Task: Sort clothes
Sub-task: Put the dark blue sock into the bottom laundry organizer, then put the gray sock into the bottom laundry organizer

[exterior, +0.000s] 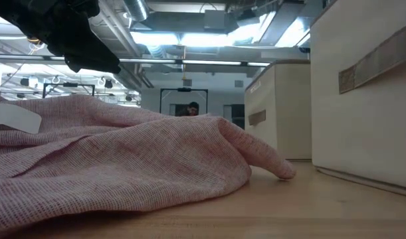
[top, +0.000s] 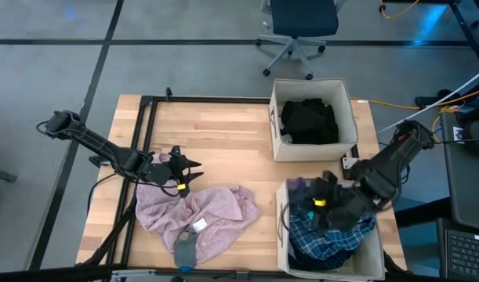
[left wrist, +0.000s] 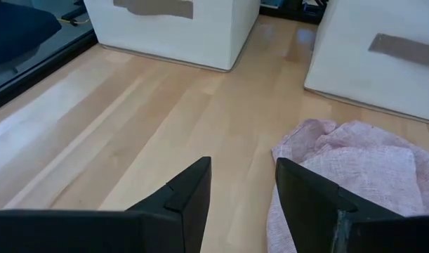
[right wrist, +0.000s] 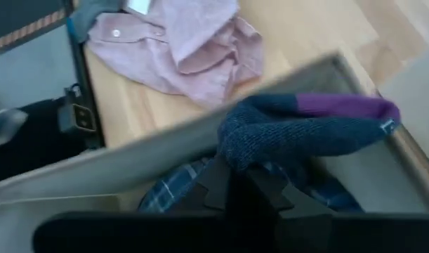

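My right gripper (right wrist: 239, 184) holds the navy sock (right wrist: 305, 130) in closed jaws directly above the near bin (top: 284, 235), while my left gripper (top: 186, 174) hovers open-jawed over the pink shirt (top: 212, 215).

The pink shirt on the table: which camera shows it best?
The high view: the whole pink shirt lies spread on the wood, beside the left gripper. The low view shows only a close fold, the left wrist view one edge, and the right wrist view part of it beyond the bin wall.
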Available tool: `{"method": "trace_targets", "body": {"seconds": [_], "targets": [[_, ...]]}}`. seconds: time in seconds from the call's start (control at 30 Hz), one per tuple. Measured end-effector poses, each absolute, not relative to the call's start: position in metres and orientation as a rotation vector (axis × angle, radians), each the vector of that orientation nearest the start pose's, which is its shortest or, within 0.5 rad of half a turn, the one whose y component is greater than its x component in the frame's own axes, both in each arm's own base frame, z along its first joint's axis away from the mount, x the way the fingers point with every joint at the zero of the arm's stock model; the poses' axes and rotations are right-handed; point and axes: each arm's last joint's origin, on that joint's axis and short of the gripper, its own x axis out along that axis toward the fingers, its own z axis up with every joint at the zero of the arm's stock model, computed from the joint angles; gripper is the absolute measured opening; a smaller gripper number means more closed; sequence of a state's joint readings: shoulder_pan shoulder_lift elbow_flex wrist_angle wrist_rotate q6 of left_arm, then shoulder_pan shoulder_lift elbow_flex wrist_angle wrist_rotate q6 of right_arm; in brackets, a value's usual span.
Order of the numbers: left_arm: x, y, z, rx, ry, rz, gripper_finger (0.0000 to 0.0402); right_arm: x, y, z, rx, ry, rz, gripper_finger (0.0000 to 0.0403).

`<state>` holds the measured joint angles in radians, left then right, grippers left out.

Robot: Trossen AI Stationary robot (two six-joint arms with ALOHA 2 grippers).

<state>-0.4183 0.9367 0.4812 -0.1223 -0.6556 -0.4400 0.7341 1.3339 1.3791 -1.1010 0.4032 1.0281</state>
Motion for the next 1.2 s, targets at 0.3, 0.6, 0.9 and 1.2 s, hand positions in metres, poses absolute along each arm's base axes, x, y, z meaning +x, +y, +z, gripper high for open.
{"method": "trace_targets", "body": {"seconds": [0.3, 0.6, 0.9, 1.2], "targets": [[0.177, -0.059, 0.213, -0.126, 0.434, 0.333, 0.0150, 0.173, 0.176, 0.300, 0.374, 0.904, -0.365, 0.0028], [0.177, -0.059, 0.213, -0.131, 0.432, 0.334, 0.0150, 0.179, 0.169, 0.291, 0.457, 1.036, -0.389, 0.0138], [0.178, -0.059, 0.214, -0.110, 0.423, 0.331, 0.0150, 0.197, 0.162, 0.339, 0.614, 1.195, -0.095, 0.0255], [0.186, -0.076, 0.232, -0.136, 0.314, -0.069, 0.0150, 0.241, 0.165, 0.383, 0.095, 0.407, -0.122, 0.0273]]}}
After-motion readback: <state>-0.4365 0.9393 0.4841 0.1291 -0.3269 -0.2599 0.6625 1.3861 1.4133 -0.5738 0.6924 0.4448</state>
